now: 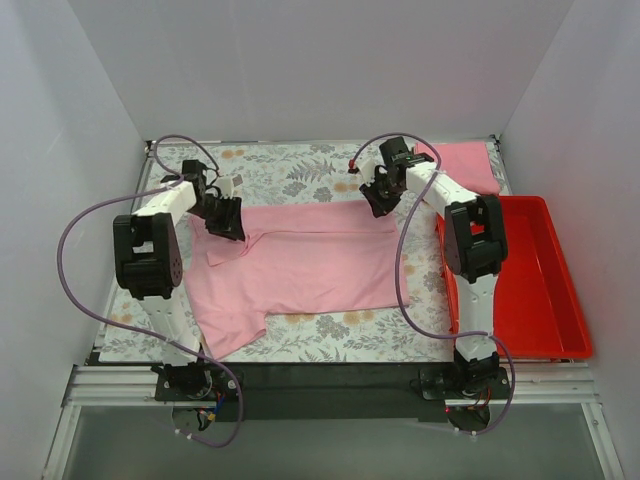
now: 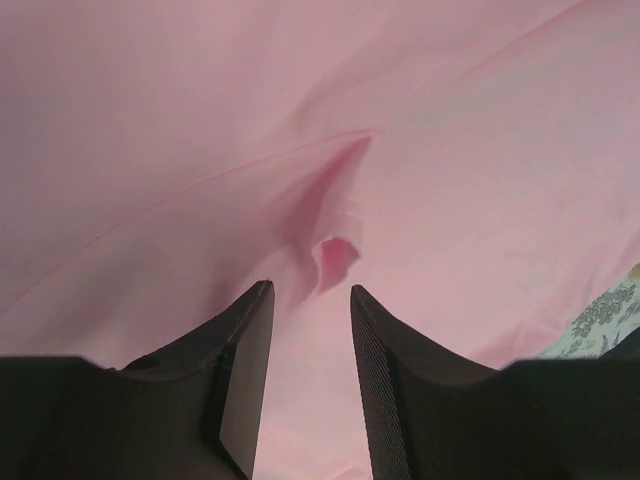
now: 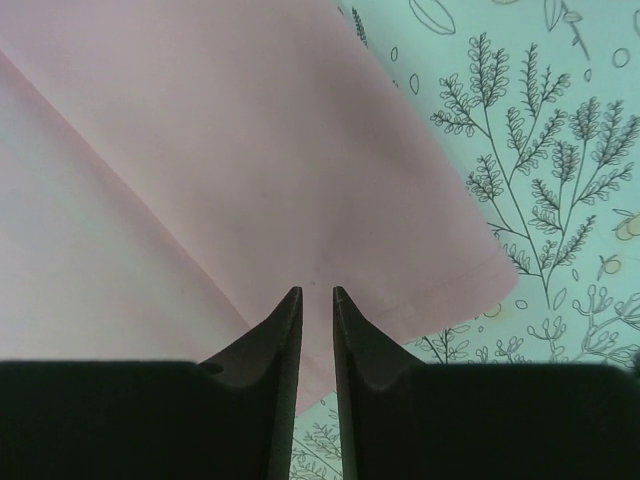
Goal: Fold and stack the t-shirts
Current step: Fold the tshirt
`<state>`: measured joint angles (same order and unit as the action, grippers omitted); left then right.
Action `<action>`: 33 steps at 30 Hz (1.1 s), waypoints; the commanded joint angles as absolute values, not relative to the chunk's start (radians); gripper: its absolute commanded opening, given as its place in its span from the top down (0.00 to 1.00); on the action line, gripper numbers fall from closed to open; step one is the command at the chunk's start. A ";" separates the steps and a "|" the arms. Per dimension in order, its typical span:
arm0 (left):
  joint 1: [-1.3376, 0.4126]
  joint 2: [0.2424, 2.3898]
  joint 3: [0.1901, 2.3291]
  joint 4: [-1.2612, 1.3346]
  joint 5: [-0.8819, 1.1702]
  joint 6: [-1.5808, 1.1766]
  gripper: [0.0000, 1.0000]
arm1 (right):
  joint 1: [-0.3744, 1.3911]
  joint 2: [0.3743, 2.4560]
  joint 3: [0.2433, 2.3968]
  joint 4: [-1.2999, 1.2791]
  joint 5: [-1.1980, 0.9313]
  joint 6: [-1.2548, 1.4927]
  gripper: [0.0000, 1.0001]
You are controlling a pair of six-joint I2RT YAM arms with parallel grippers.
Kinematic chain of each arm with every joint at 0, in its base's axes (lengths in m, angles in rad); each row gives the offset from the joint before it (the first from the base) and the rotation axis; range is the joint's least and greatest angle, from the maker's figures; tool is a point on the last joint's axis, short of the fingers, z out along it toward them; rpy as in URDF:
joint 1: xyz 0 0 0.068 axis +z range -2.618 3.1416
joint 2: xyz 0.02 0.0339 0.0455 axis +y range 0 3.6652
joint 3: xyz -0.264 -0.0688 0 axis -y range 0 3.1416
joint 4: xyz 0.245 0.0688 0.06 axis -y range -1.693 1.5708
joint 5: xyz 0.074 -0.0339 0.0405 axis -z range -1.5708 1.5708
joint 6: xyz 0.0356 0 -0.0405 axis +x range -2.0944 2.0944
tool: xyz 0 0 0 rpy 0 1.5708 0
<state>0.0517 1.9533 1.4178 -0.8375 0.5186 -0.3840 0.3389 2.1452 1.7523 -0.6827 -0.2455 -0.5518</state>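
A pink t-shirt (image 1: 300, 265) lies spread on the floral table cloth, one sleeve hanging toward the front left. My left gripper (image 1: 226, 216) is low over the shirt's back left part. In the left wrist view the gripper (image 2: 310, 295) is open, with nothing but pink cloth and a small wrinkle (image 2: 335, 258) below it. My right gripper (image 1: 381, 200) is over the shirt's back right corner. In the right wrist view the gripper (image 3: 317, 292) has its jaws a narrow gap apart, and the shirt's corner (image 3: 300, 180) lies flat under it, ungripped.
A folded pink shirt (image 1: 466, 165) lies at the back right corner of the table. A red bin (image 1: 535, 285) stands along the right edge. White walls close in the back and both sides. Floral cloth (image 1: 300, 165) shows behind the shirt.
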 commanded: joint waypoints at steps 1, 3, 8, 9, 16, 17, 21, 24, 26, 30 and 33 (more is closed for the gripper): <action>0.020 1.894 1.430 -0.810 0.561 -0.402 0.64 | 0.341 2.164 1.782 -0.686 -0.221 -0.522 0.76; 0.014 1.908 1.440 -0.813 0.584 -0.406 0.63 | 0.341 2.183 1.784 -0.687 -0.201 -0.519 0.76; -0.047 1.951 1.460 -0.808 0.574 -0.411 0.59 | 0.339 2.197 1.787 -0.684 -0.196 -0.518 0.76; -0.051 1.957 1.463 -0.810 0.577 -0.413 0.58 | 0.341 2.197 1.789 -0.684 -0.196 -0.520 0.76; -0.092 1.982 1.471 -0.804 0.558 -0.420 0.70 | 0.341 2.195 1.793 -0.684 -0.192 -0.523 0.77; -0.097 1.982 1.477 -0.821 0.561 -0.413 0.78 | 0.339 2.194 1.793 -0.684 -0.192 -0.526 0.77; -0.103 1.962 1.488 -0.845 0.575 -0.405 1.00 | 0.341 2.192 1.787 -0.686 -0.190 -0.531 0.77; -0.107 1.947 1.485 -0.868 0.592 -0.385 1.00 | 0.341 2.191 1.786 -0.684 -0.192 -0.532 0.77; -0.110 1.937 1.467 -0.879 0.591 -0.376 1.00 | 0.341 2.191 1.786 -0.684 -0.193 -0.532 0.77; -0.123 1.944 1.471 -0.945 0.594 -0.324 0.87 | 0.341 2.186 1.787 -0.686 -0.198 -0.538 0.77; -0.111 1.898 1.456 -0.956 0.626 -0.304 0.74 | 0.339 2.180 1.795 -0.684 -0.201 -0.540 0.78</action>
